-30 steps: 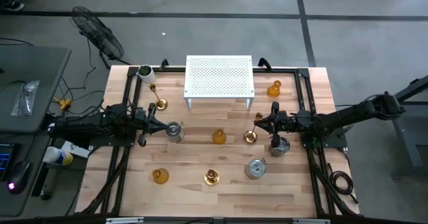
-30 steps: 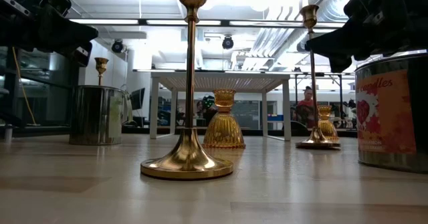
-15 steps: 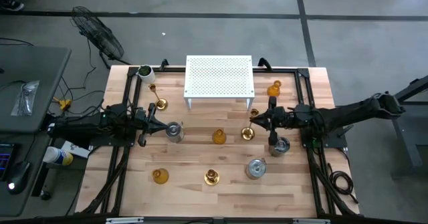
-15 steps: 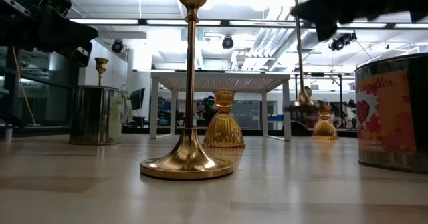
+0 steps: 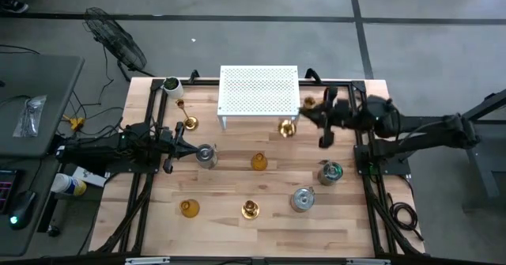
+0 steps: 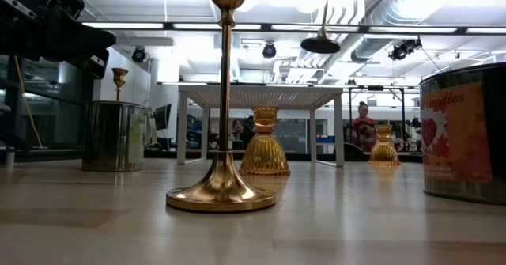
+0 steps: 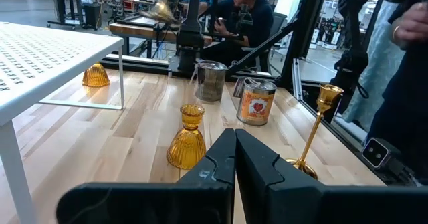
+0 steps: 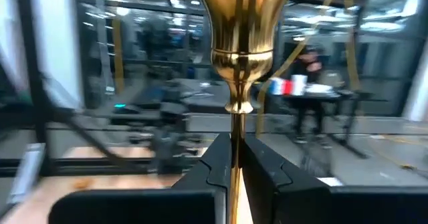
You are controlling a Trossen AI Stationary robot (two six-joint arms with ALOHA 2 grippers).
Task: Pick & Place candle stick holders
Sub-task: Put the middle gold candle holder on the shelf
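Observation:
My right gripper is shut on a slim gold candle stick holder, high above the table, just right of the white rack. Its round base hangs in the air. My left gripper is shut and empty at the left, beside a silver cup. More holders stand on their bases on the wood: a gold stick, another gold stick, amber glass ones, and silver cups. My right gripper pinches the gold stick's thin stem between its two fingers, a little below the cup at the top. The fingers lie about level, reaching in from the table's right, across the stem. The stick stands nearly upright in the hold, lifted clear, its base well above the table.
The white perforated rack stands on thin legs at the far middle. A white cup sits at the far left corner. Black frame rails run along both sides of the table. People sit beyond the table in the left wrist view.
My right gripper has risen steeply and gone toward the table's far edge, staying shut on the gold stick. The stick has come off the table and now hangs clear, close to upright. The left arm has kept still.

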